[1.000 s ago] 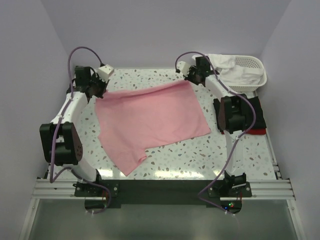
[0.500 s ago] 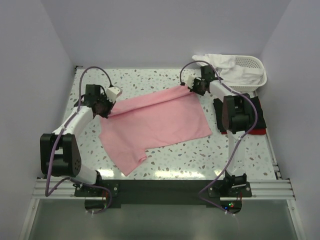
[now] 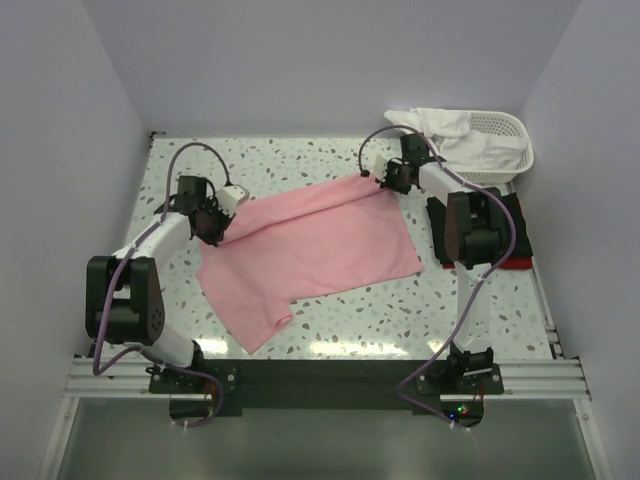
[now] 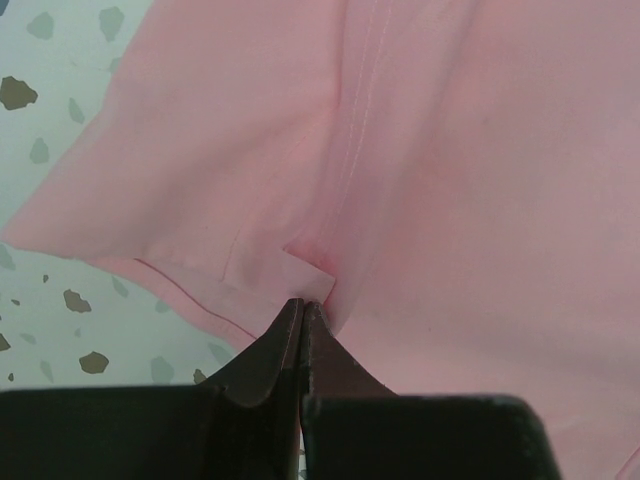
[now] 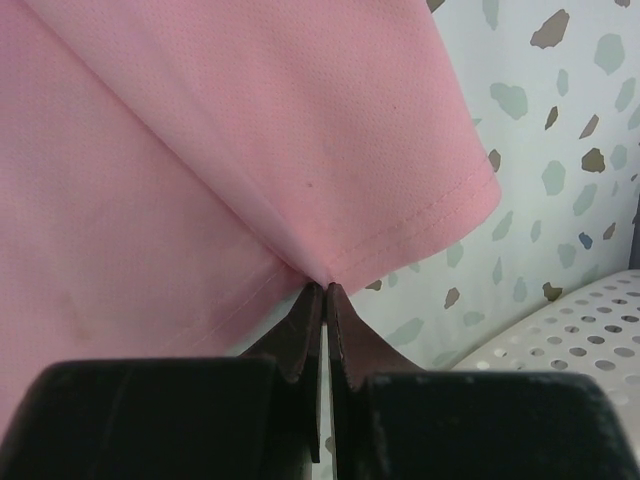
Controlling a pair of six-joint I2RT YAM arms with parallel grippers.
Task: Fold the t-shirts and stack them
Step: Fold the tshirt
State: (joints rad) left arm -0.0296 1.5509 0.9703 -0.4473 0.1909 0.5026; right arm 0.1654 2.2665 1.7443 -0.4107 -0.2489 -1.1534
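Speckled table (image 3: 300, 150): bearing all below.
Light pink t-shirt (image 3: 320, 250): spread mid-table, far edge raised between two pinches, one sleeve lying at near left. Risk: uneven pull, giving a skewed or creased fold.
White lattice basket (image 3: 505, 135): far right, near the right pinch. Risk: snagging hem or wrist.
Left gripper (image 3: 212, 228): closed tight on far-left corner fold. Thin bite, liable to slip.
Right gripper (image 3: 392, 180): closed tight on far-right hem corner. Same slip risk.

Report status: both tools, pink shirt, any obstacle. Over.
Left tool shut on pink t-shirt, far left edge. Right tool shut on its far right corner. White basket near right tool, not touching.
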